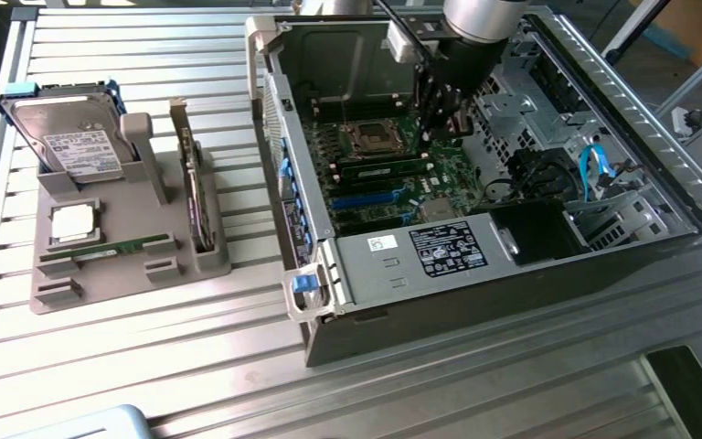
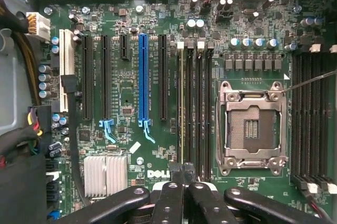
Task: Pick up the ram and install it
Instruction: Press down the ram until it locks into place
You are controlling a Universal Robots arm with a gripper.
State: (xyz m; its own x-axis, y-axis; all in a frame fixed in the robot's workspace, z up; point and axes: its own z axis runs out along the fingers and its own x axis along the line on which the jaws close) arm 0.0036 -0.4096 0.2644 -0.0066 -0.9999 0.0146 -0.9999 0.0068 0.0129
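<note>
Black gripper (image 2: 184, 171): jaws together, tips over one end of the ram (image 2: 181, 119) (contact unclear) | ram: on edge in a memory slot, 6 o'clock of the CPU socket (image 1: 369, 139) in the exterior view | grey holder (image 1: 107, 267): 9 o'clock of the computer case (image 1: 364, 274), well apart

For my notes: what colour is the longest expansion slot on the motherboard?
Blue, clearest in the wrist view.
</note>
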